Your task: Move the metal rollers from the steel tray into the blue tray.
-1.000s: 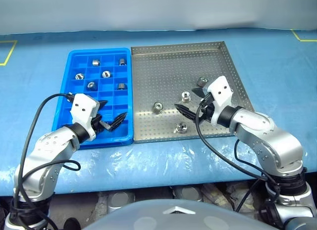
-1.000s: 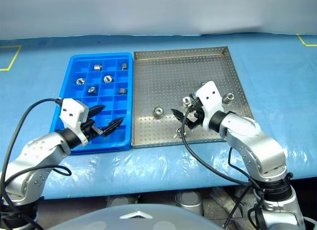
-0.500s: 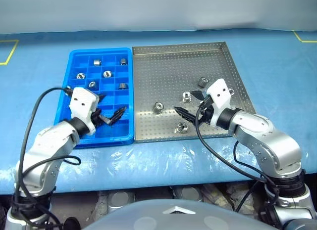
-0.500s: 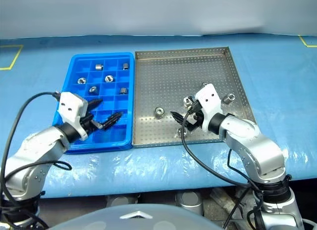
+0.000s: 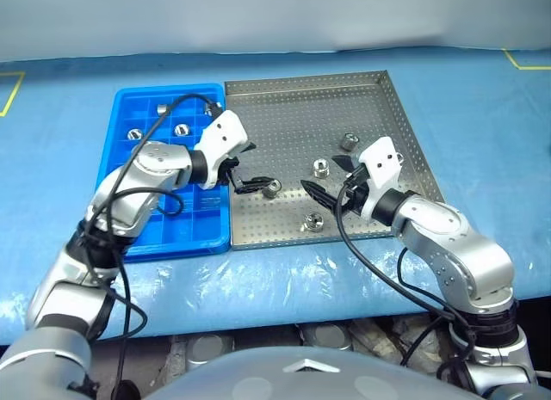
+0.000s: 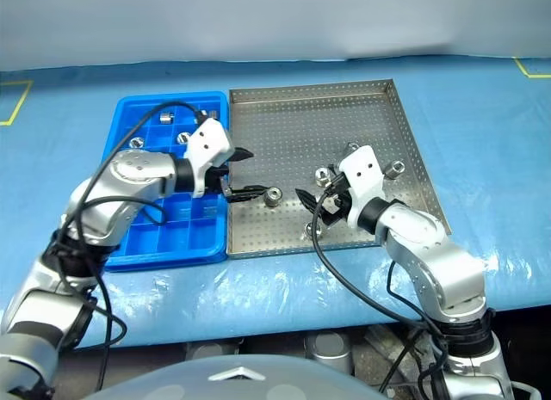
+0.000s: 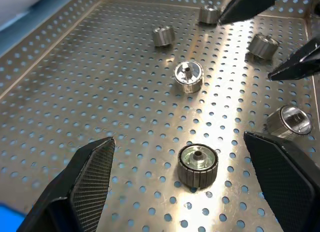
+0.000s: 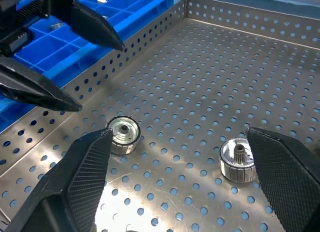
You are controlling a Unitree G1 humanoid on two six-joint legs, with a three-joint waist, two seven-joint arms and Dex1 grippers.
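The steel tray [image 5: 293, 116] holds several metal rollers, among them one [image 5: 272, 188] near its left side, one [image 5: 313, 220] by the front rim and one [image 5: 349, 142] further back. To its left, the blue tray [image 5: 172, 232] has several rollers [image 5: 181, 129] in its far compartments. My left gripper [image 5: 256, 165] is open over the steel tray's left edge, and the nearest roller [image 7: 198, 164] lies just ahead of its fingers [image 7: 92, 174]. Open as well, my right gripper [image 5: 320, 173] hovers over the tray's middle, above two rollers [image 8: 122, 134] [image 8: 239, 159].
Both trays lie side by side on a blue plastic-covered table [image 5: 482, 99]. Black cables [image 5: 362, 254] hang from both arms near the table's front edge. Yellow tape marks [image 5: 10, 95] sit at the far corners.
My left arm has swung right, from over the blue tray's front to the steel tray's left side, and has rolled its wrist. The right gripper has stayed in place. Both remain open.
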